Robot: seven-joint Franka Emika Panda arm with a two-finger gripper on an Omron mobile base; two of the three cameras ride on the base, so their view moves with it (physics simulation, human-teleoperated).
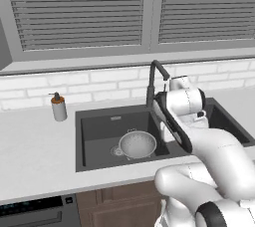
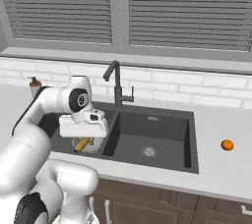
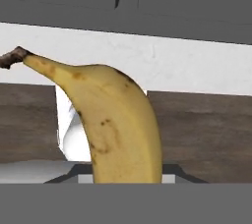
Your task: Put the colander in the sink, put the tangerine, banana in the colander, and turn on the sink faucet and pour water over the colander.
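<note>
Banana [image 3: 118, 125] held in the gripper [image 2: 82, 144], above the front edge of the counter.
Fingers pinched its middle; the stem pointed away from them. Colander [image 1: 137, 144] sat in the basin; tangerine [image 2: 227, 145] lay on the counter [image 2: 221, 169]. No legible writing.

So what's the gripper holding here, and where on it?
The banana, gripped around its middle; the fingertips themselves show on either side of the fruit.

The faucet [image 1: 151, 84] rises behind the colander [image 1: 137, 144]; above the colander the left basin lies open, its walls close around.
</note>
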